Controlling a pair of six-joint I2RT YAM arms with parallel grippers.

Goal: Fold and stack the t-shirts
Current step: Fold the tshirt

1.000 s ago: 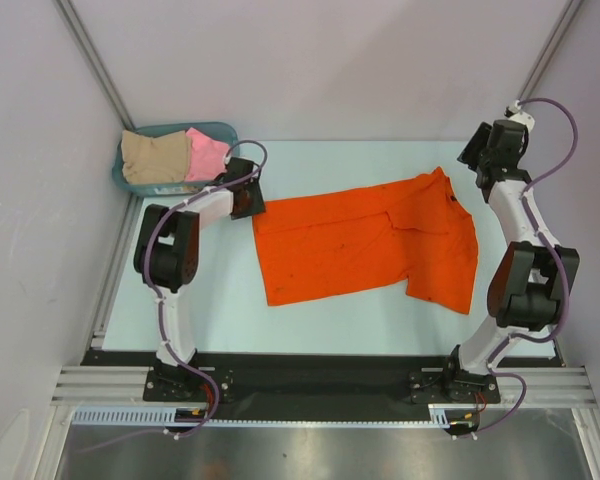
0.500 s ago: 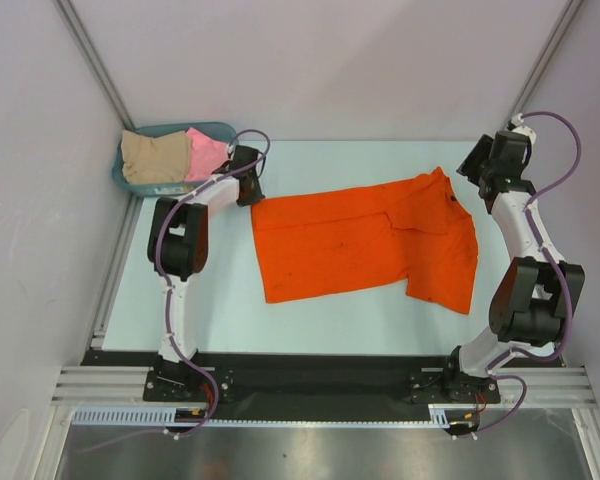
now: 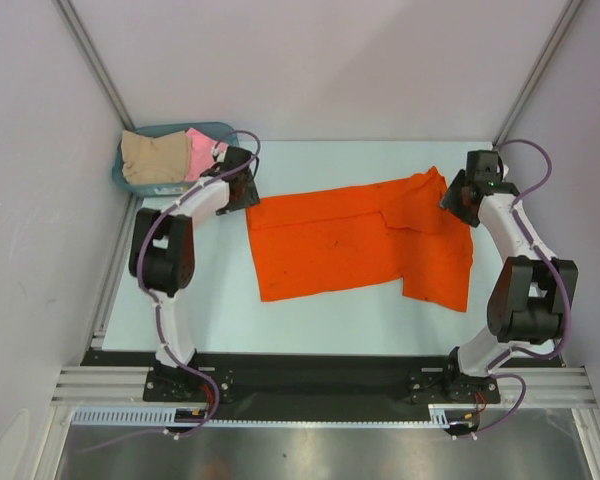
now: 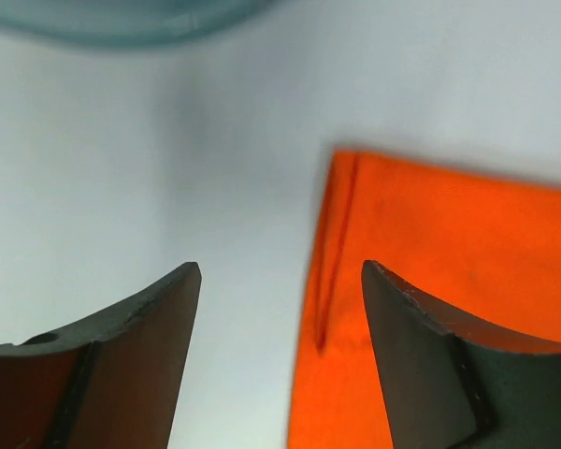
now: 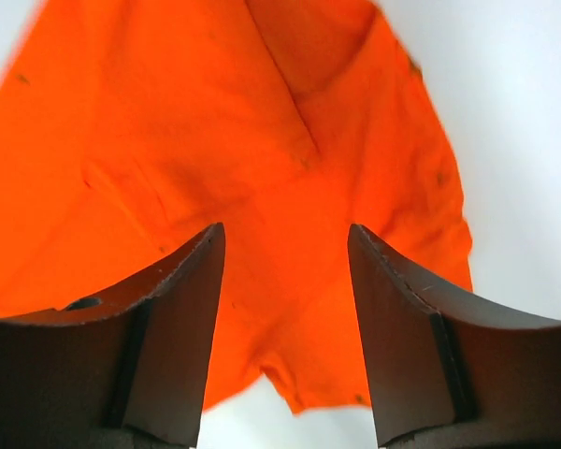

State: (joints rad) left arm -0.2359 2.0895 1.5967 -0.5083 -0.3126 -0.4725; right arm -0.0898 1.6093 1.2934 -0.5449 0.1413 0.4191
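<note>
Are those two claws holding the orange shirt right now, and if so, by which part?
Nothing is held. The left gripper stands open at one corner of the orange t-shirt, and the right gripper is open above its other end. Neither pinches cloth.

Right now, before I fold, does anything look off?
The orange shirt lies askew, slanted across the table, its right end rumpled and uneven. Small dark specks dot the cloth. Nothing else stands out.

L arm reaches fwd w/ elbow raised, L gripper pointing down near the surface, jaws spread apart; R arm reaches fwd, wrist turned inward, R gripper angled down, jaws likewise apart.
</note>
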